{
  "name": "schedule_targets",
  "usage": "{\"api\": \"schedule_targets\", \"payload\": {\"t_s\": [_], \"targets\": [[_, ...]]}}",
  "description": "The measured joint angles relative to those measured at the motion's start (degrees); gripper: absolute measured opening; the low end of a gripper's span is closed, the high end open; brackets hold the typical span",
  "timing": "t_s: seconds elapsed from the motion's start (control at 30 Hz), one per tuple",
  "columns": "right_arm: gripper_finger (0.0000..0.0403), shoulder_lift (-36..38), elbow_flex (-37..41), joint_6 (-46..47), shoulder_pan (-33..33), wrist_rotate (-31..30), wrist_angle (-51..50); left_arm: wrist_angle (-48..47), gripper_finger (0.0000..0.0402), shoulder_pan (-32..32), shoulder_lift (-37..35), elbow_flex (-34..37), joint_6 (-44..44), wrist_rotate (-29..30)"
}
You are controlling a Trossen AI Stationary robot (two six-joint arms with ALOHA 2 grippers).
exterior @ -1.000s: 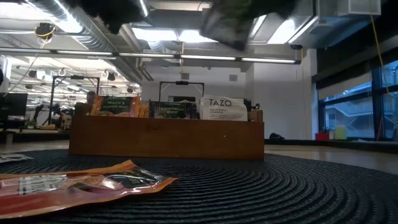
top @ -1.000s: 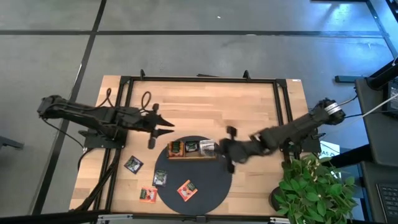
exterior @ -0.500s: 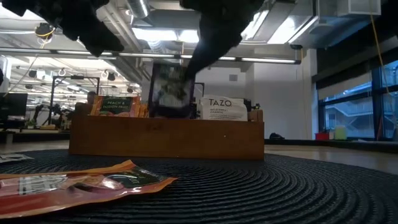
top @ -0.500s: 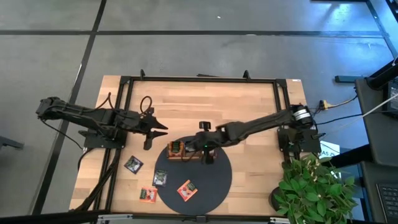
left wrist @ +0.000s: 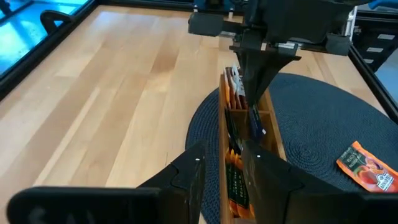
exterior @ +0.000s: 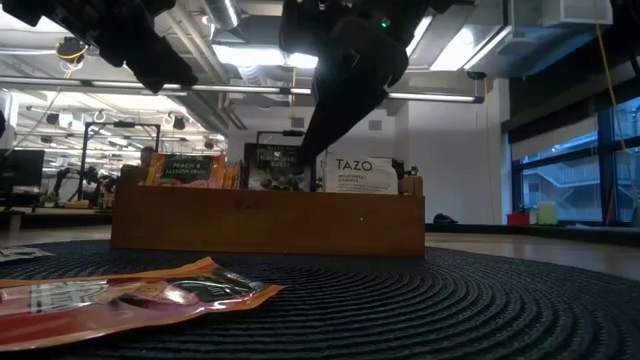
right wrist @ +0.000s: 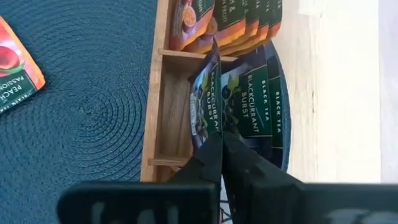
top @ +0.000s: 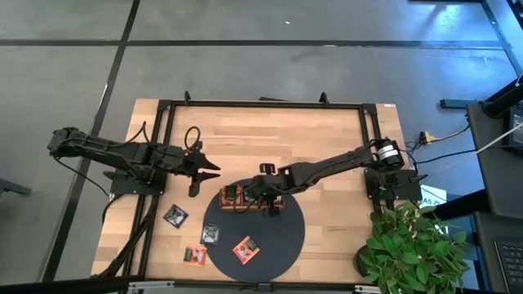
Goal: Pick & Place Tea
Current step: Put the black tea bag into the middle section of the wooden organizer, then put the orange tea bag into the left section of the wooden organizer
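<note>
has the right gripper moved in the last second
Yes. The right gripper swung left from beyond the tray's right end to above its middle compartment, lowering a black sachet in.

You see two matte black jointed arms | left gripper [top: 211,171]: black tapered fingers, looped black cable | right gripper [top: 263,194]: black fingers, silver collar near base
</note>
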State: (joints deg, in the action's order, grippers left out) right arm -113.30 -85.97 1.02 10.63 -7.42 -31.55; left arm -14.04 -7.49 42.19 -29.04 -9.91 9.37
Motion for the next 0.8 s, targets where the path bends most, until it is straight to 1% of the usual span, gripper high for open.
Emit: {"api": "schedule_targets", "payload": {"t_s": [0.1,0.2,0.27,0.37,0.43,0.5,0.6,0.7,0.8], "targets": [[0.0031,0.00,0.00,0.35,-0.36,0.00,-0.20,-0.03,0.0100,0.00,0.00,0.00,-0.02,0.00],[0.0066,0.00,0.00,1.57,-0.74,-0.53,-0.68,-0.02,0.0100,0.00,0.00,0.00,-0.02,-0.01],[0.0091,0.18,0.00,3.10,-1.02,-3.55,-0.63,0.02,0.0100,-0.02,0.00,0.00,0.34,-0.28],[0.0120,1.67,0.02,7.21,-1.05,-9.17,-1.16,0.54,0.0100,-1.00,0.20,0.00,4.19,-4.10],[0.0133,3.21,-0.02,10.43,-0.91,-9.68,-0.79,2.39,0.0100,-3.04,1.13,0.00,5.92,-6.55],[0.0140,4.16,-0.04,12.67,-0.03,-7.62,-1.02,5.01,0.0100,-5.60,2.46,0.00,6.14,-6.95],[0.0145,4.26,0.00,16.56,2.27,-2.08,-0.96,8.04,0.0100,-9.49,5.97,0.00,6.21,-6.93],[0.0146,4.11,0.00,22.56,4.69,2.58,-0.70,11.13,0.0100,-12.99,10.47,-0.14,6.18,-6.96],[0.0146,3.60,0.04,27.90,7.12,4.69,-0.23,11.75,0.0100,-16.83,15.97,-2.61,5.25,-6.75]]}}
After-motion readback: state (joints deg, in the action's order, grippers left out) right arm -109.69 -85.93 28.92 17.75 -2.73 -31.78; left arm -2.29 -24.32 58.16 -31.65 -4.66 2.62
